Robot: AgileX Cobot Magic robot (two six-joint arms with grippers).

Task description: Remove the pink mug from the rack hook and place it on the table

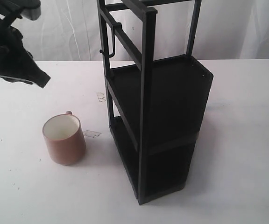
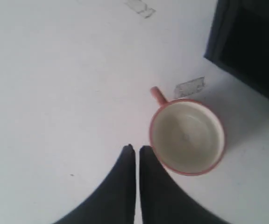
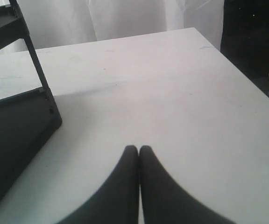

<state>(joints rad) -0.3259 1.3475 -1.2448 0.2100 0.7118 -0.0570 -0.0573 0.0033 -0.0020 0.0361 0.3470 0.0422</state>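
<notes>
The pink mug [image 1: 64, 139] stands upright on the white table [image 1: 22, 186], left of the black rack [image 1: 158, 116], its handle turned to the far side. From the left wrist its cream inside [image 2: 187, 136] shows from above. The rack hook [image 1: 110, 42] hangs bare on the top bar. My left gripper [image 1: 41, 80] hovers above and left of the mug; its tips [image 2: 136, 149] are shut, holding nothing, well above the rim. My right gripper [image 3: 138, 149] is shut over bare table and does not show in the exterior view.
Two small clear tape scraps [image 1: 92, 133] [image 1: 100, 96] lie on the table between mug and rack. The rack's lower corner [image 3: 17, 121] sits close to my right gripper. The table's edge [image 3: 246, 79] falls off to a dark area.
</notes>
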